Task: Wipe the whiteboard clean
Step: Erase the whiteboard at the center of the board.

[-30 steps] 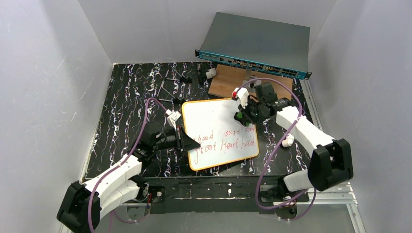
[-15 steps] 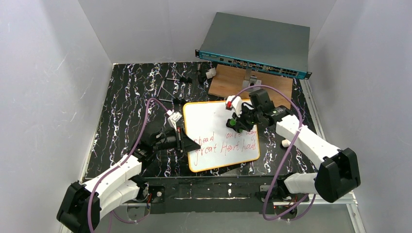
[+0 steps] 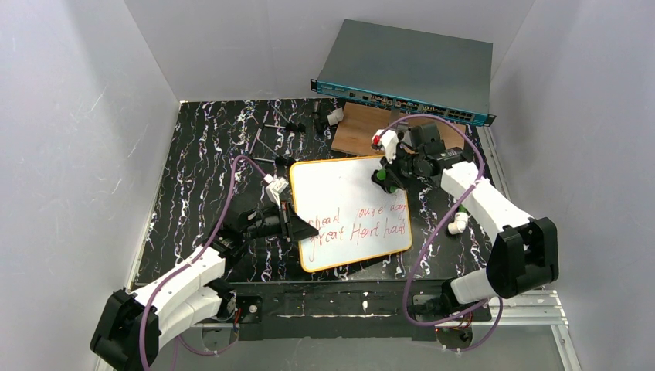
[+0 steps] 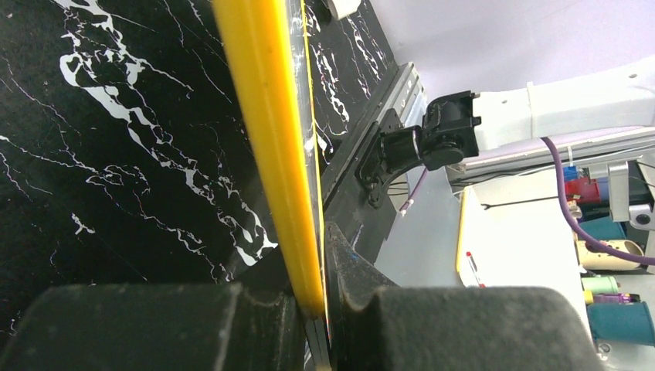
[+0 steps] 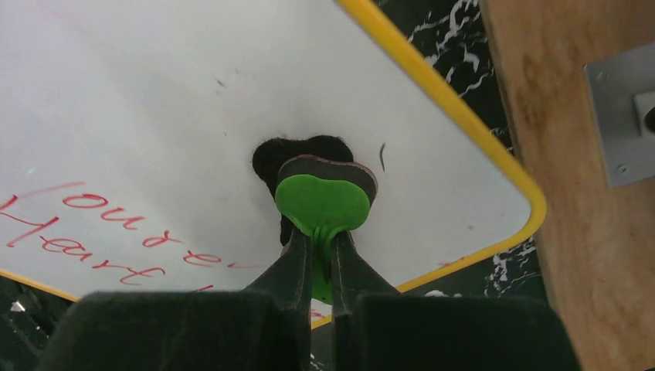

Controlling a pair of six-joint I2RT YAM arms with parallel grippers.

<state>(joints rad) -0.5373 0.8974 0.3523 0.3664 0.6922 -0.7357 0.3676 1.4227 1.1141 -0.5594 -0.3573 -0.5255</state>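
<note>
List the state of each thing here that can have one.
whiteboard: held up off the table, red writing on its near half.
eraser: felt side down on the whiteboard, near its far right corner.
left gripper: shut on the whiteboard's yellow frame.
right gripper: shut on the eraser.

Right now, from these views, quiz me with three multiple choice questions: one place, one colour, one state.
1. Where on the white rectangular board with a yellow frame is the green heart-shaped eraser? A near its far right corner; B at its near left corner; C off it altogether.
2. What colour is the handwriting? A blue; B red; C black.
3. What are the left fingers doing? A hanging open; B holding a pen; C shut on the board's yellow frame.
Answers: 1 A: the right wrist view shows it by that rounded corner, in the right fingers. 2 B: the lines are red. 3 C: the left wrist view shows the frame pinched between them.
</note>
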